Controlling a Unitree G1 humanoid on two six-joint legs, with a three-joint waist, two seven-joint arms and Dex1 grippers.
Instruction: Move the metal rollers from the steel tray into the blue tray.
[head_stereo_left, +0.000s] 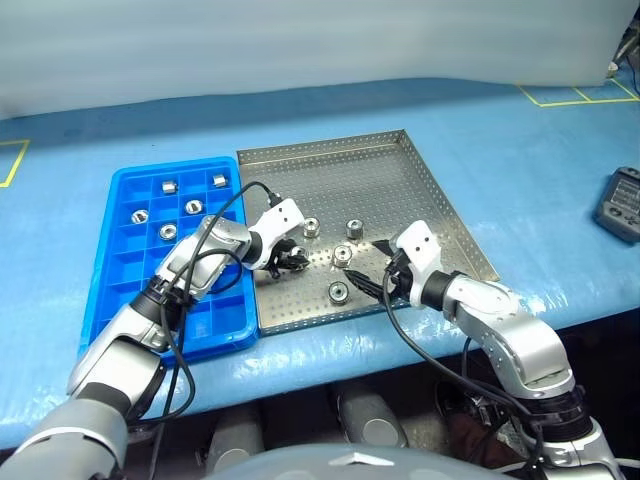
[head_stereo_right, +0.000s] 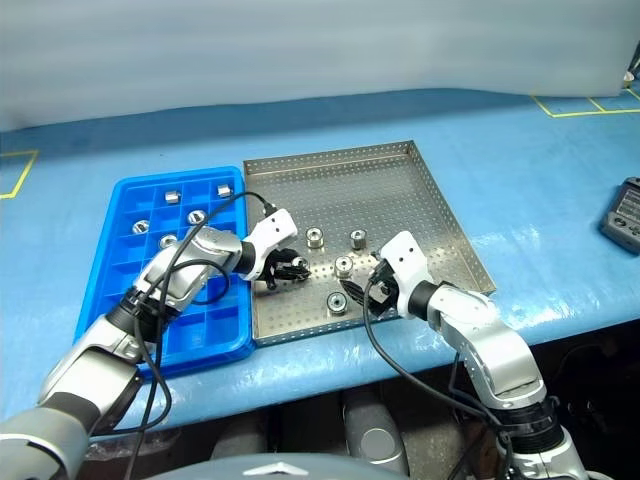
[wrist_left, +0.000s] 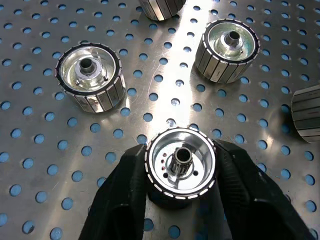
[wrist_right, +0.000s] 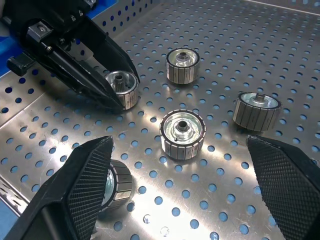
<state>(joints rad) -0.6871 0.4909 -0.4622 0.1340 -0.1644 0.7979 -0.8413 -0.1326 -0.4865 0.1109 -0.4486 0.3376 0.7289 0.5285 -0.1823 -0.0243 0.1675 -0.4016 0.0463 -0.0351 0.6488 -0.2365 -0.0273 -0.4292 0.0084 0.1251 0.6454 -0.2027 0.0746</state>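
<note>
Four metal rollers (head_stereo_left: 340, 291) stood loose mid-frame on the steel tray (head_stereo_left: 400, 180), near my grasp; my left gripper (head_stereo_left: 291, 261) clamped one roller (wrist_left: 181, 165); my right gripper (head_stereo_left: 374, 268) gaped wide, empty; blue tray (head_stereo_left: 120, 290) at left.

I see a blue-covered table (head_stereo_left: 300, 110) carrying the blue tray (head_stereo_left: 105, 270) and the steel tray (head_stereo_left: 400, 170) side by side near its front edge, touching; a dark handheld device (head_stereo_left: 620, 205) lies toward the right edge.
</note>
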